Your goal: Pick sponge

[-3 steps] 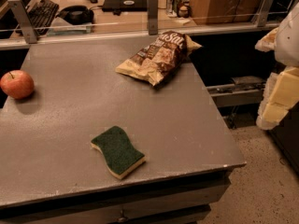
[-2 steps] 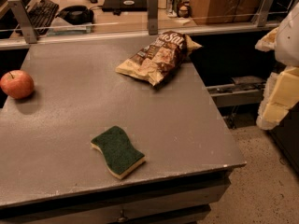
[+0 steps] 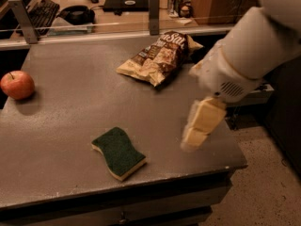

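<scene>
Since a second ago the arm has swung in from the right edge and now reaches over the right part of the table; sponge, bag and apple lie where they lay. The gripper hangs above the table's right front corner, tilted, its pale pads pointing down and left. It stands wide open.

The sponge lies flat near the front edge, green side up, well left of the gripper and apart from everything else. The bag sits farther back and the apple is at the far left, so neither crowds the approach.

This looks like the reach, with the grasp not yet begun. To do it well, carry the gripper left until it is straight over the sponge. Turn the wrist so the pads straddle the narrow width across the wavy long edges, and stay open wider than that width while descending. Come down nearly to the table, since the sponge is thin and a high close would slip over the top. Close gently, because the foam will give, and lift straight up.
</scene>
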Controlling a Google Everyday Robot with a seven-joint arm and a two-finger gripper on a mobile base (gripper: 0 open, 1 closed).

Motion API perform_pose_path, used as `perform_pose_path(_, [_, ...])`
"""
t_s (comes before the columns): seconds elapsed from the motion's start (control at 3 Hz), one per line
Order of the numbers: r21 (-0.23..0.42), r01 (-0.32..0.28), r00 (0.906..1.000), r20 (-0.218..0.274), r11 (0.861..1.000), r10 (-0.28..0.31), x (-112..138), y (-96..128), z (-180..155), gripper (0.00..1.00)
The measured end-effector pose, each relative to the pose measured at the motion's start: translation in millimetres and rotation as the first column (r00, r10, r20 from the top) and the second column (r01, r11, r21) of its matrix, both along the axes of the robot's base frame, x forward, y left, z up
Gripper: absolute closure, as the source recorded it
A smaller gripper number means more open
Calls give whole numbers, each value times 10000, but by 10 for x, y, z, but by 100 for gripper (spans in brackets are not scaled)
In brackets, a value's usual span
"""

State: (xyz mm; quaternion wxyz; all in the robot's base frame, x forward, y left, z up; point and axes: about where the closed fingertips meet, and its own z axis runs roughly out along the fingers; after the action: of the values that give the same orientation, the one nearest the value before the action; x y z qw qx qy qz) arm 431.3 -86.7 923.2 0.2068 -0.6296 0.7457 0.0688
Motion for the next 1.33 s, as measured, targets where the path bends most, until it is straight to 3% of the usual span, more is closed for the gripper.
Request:
perform_pose_path(0.33, [1217, -450, 9974, -509, 9915, 515, -123, 762, -277, 0])
perform_pose_path(0.67, [1968, -391, 9934, -983, 9797, 594, -261, 1289, -544, 0])
perform_pose_path(1.0, [2256, -93, 9913, -1255, 9742, 386, -384, 1663, -775, 0])
perform_pose_path(1.33, [2251, 339, 9892, -1469, 9737, -5, -459, 1876, -972, 18])
